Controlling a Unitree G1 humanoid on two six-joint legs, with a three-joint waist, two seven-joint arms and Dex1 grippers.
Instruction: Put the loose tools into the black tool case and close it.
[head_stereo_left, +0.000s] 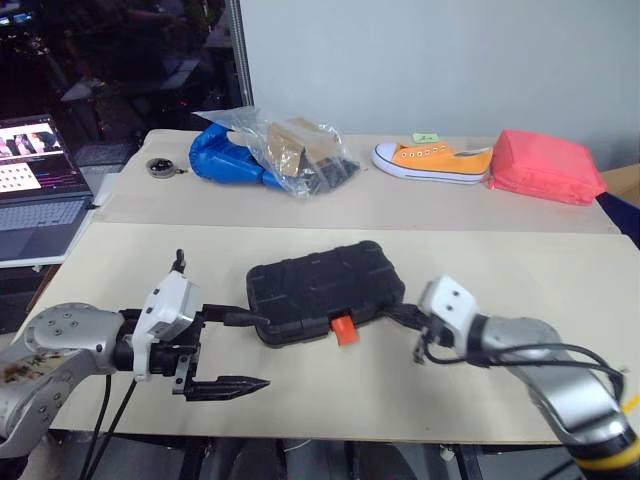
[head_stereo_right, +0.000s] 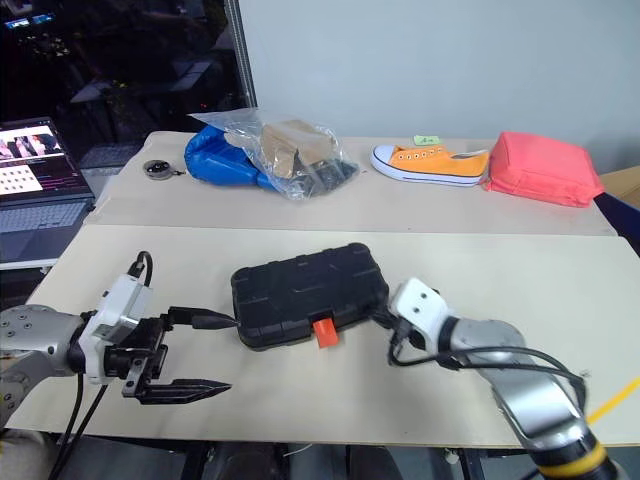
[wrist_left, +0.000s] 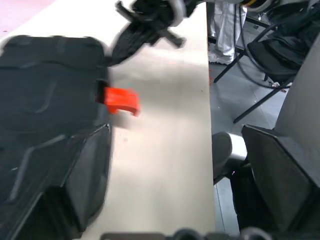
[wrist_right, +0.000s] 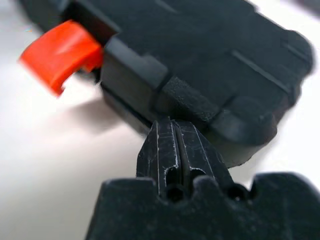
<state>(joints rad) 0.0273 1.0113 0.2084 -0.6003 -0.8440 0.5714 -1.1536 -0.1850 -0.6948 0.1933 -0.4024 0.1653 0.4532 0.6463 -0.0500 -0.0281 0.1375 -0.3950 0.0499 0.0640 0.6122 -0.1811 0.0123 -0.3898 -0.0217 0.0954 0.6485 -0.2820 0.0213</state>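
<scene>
The black tool case (head_stereo_left: 325, 290) is lying shut in the middle of the front desk (head_stereo_left: 520, 260), lid down on its base, with its orange latch (head_stereo_left: 343, 329) sticking out from the near edge, apparently not yet snapped flat. No loose tools are lying on the desk, so the packing looks done and the latch seems to be what is left.

The right gripper (wrist_right: 175, 142) is pressing its tip against the case's near right corner; its jaws are fully shut, holding nothing, so it is likely serving as a blunt pusher or a stop that keeps the case from sliding. The left gripper (head_stereo_left: 238, 352) is sitting at the case's left end with its jaws spread wide and empty, one finger reaching to the case's left edge and the other hanging over bare desk nearer the robot. That placement is probably bracketing the case from both ends so it stays put while the latch is worked.
</scene>
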